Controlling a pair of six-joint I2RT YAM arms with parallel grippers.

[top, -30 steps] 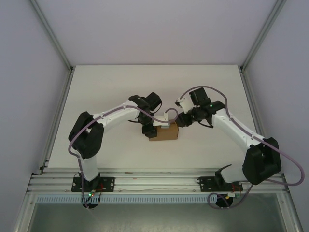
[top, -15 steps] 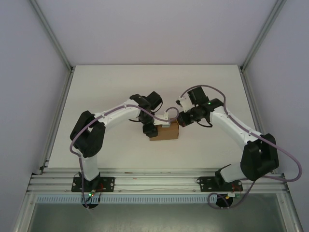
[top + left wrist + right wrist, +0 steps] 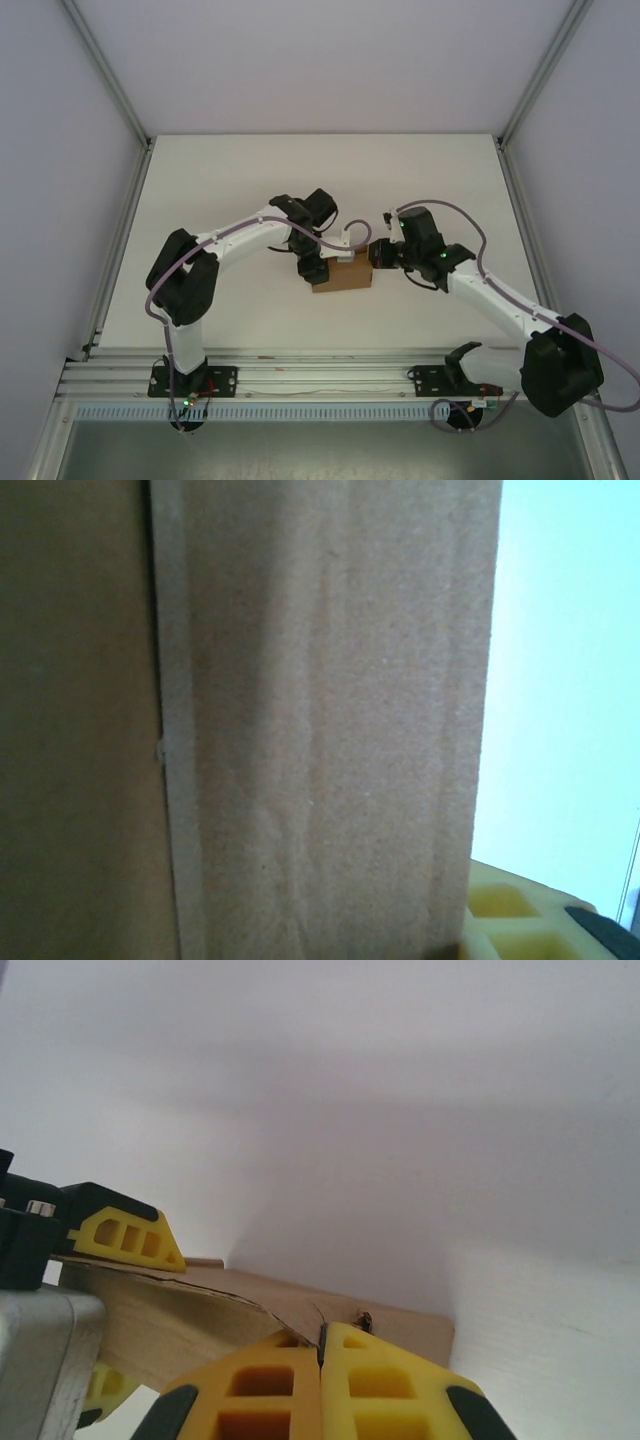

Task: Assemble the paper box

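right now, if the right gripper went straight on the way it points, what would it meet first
Most likely the paper box: the right gripper, shut, points straight at its edge from very close, though depth is unclear.

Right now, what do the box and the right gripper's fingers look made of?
The paper box: brown kraft cardboard, matte, with fibrous grain and a raw cut edge. The fingers of the right gripper: probably moulded yellow plastic or rubber, matte, with hollow cells; which one, I cannot tell.
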